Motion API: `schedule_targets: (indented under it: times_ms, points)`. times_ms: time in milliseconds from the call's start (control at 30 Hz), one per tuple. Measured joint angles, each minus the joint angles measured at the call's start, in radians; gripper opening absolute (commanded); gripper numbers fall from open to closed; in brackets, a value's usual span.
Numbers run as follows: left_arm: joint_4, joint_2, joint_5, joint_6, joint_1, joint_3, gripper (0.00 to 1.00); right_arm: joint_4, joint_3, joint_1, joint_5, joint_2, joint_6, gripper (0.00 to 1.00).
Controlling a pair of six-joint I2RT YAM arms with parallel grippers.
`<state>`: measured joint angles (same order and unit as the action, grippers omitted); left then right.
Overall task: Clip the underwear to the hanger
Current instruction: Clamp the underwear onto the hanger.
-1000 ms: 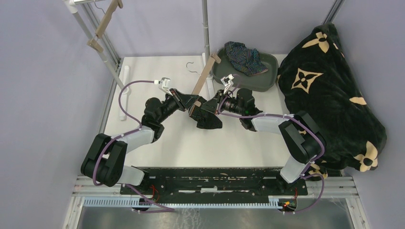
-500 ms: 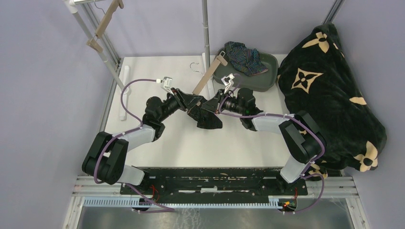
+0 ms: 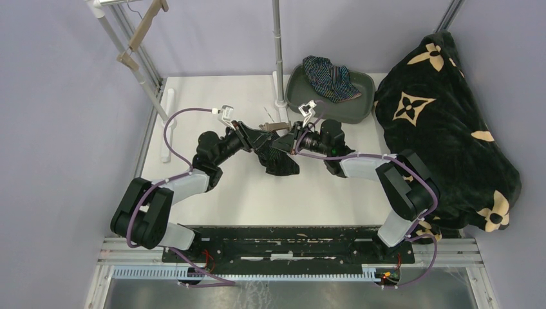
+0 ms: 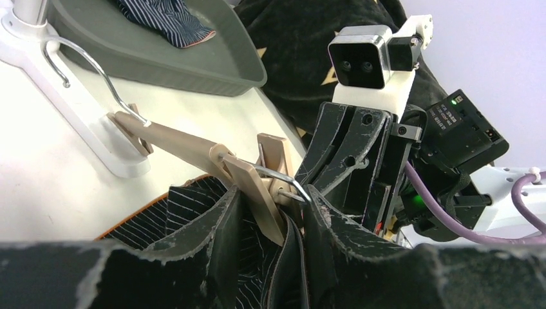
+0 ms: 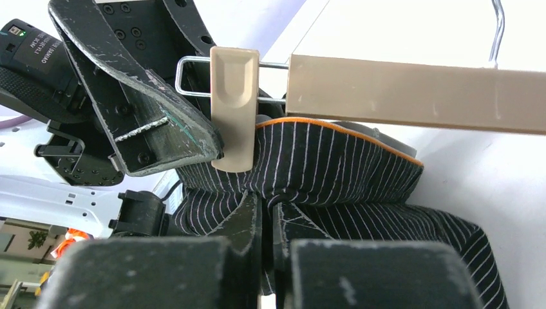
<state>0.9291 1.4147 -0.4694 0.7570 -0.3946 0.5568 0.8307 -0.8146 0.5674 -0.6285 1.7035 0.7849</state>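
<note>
While between right fingers (image 5: 241, 225), pinstriped underwear (image 5: 335, 161).

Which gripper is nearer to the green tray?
Right. The right gripper sits just short of the tray's near left corner; the left gripper faces it from farther left.

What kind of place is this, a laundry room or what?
Probably a robot test cell, not a home: lilac walls box in a white table, two arms bolted to a metal rail handle a tan clip hanger and black pinstriped underwear.
</note>
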Motion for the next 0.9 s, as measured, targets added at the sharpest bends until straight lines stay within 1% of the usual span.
schedule_targets:
  times_ms: [67, 133, 233, 467, 600, 633, 833, 900]
  points:
    - [-0.001, 0.000, 0.000, 0.000, 0.000, -0.009, 0.43, 0.001, 0.011, 0.001, 0.000, 0.000, 0.002, 0.18]
    - [-0.006, 0.000, 0.000, 0.000, 0.000, -0.026, 0.42, -0.001, 0.029, 0.002, -0.001, 0.000, 0.003, 0.31]
    - [-0.019, 0.000, 0.011, 0.000, -0.001, -0.053, 0.41, -0.018, 0.055, 0.003, -0.003, 0.000, -0.005, 0.41]
    - [-0.108, -0.019, 0.054, -0.025, -0.001, -0.063, 0.39, -0.113, 0.100, 0.007, 0.010, 0.000, -0.030, 0.56]
    - [-0.158, -0.050, 0.079, -0.040, -0.001, -0.063, 0.39, -0.164, 0.126, 0.007, 0.045, -0.001, -0.042, 0.61]
    - [-0.171, -0.057, 0.084, -0.042, -0.001, -0.063, 0.38, -0.184, 0.139, 0.007, 0.065, -0.006, -0.045, 0.62]
    - [-0.247, -0.069, 0.087, -0.064, -0.002, -0.058, 0.38, -0.343, 0.166, 0.006, 0.197, -0.087, -0.071, 0.77]
    - [-0.276, -0.069, 0.087, -0.071, -0.002, -0.051, 0.39, -0.383, 0.166, 0.006, 0.243, -0.118, -0.075, 0.79]
